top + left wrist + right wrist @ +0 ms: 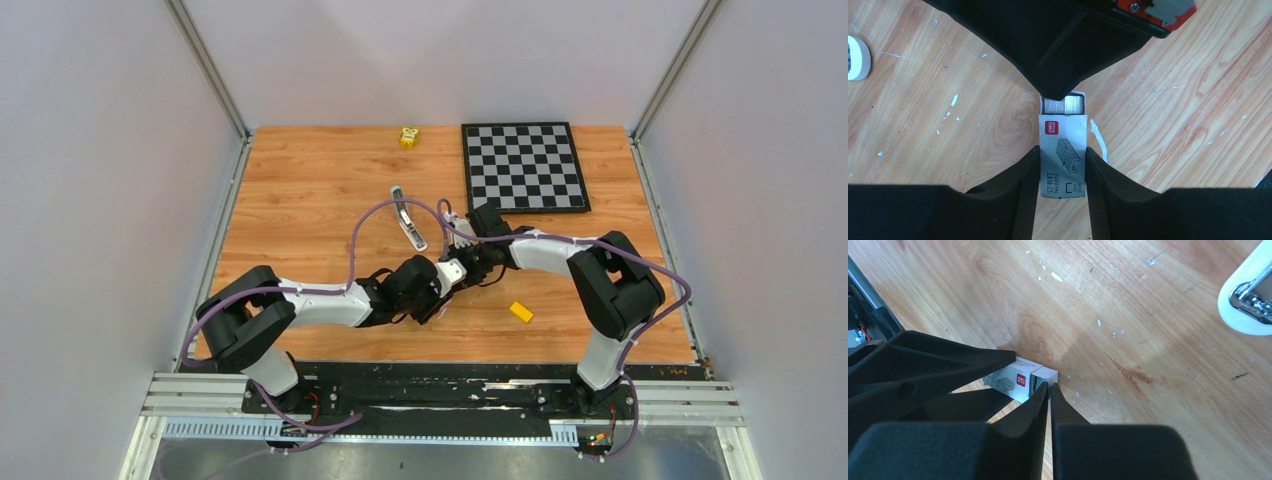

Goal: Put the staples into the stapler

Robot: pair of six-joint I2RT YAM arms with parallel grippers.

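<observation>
Two arms reach in over the middle of the wooden table [300, 200], wrists almost nose to nose. The left gripper [1062, 151] is clamped on a small pale box [1064, 131] lying flat on the wood, one finger pressed against each long side. The box has a red label and a drawing of a staple strip on its lid. Its inner tray is pushed out a little at the far end, and the staples [1064, 105] sit in that exposed part, a silvery ridged block still inside the tray.

From the opposite side, the right gripper [1049, 389] points down at that open end. Its two fingers are drawn together with only a sliver between them, and their tips sit right over the staples. From where I stand I cannot tell whether anything is pinched in that sliver.

Further back and a little left of the grippers, the stapler [406, 218] lies on the table, hinged open and apart from both arms. A chessboard [525, 165] lies flat at the far right of the table. A yellow block [521, 312] lies on the near side, to the right of the grippers.
</observation>
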